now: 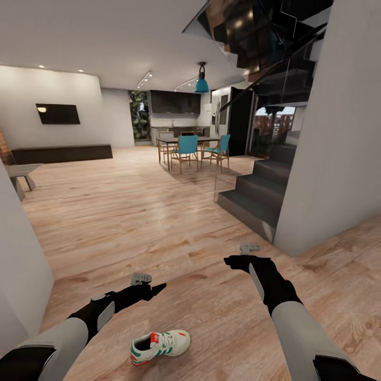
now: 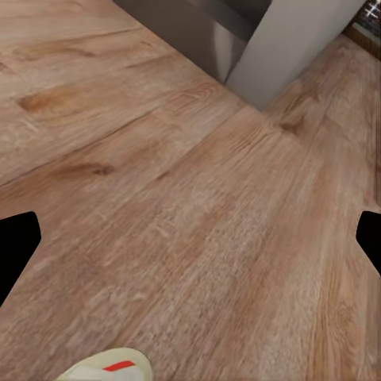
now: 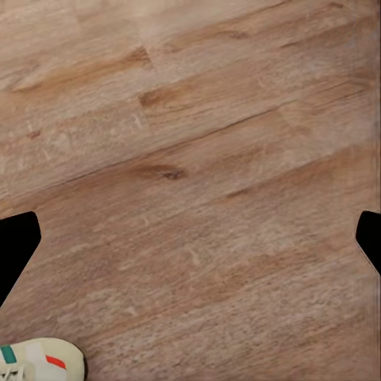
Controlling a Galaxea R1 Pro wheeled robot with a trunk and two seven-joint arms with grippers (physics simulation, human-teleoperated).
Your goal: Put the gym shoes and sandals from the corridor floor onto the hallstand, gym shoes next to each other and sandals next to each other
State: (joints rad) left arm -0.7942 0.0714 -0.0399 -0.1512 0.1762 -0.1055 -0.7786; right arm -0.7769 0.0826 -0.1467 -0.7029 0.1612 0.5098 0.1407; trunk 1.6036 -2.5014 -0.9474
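Observation:
One gym shoe (image 1: 159, 345), white with green stripes and red-orange accents, lies on its own on the wood-plank corridor floor (image 1: 159, 227), close in front of me between my arms. My left gripper (image 1: 154, 288) hovers above and just beyond it, open and empty. My right gripper (image 1: 232, 260) hangs further right, also open and empty. In the left wrist view the fingertips (image 2: 17, 242) stand wide apart and the shoe's edge (image 2: 103, 367) peeks in. The right wrist view catches part of the same shoe (image 3: 36, 361). The other gym shoe, the sandals and the hallstand are out of view.
A grey wall corner (image 1: 333, 159) stands at the right, with a dark staircase (image 1: 259, 196) behind it. Another wall (image 1: 21, 264) closes in at the left. Further off are a low grey table (image 1: 21, 172) and a dining table with blue chairs (image 1: 186, 145).

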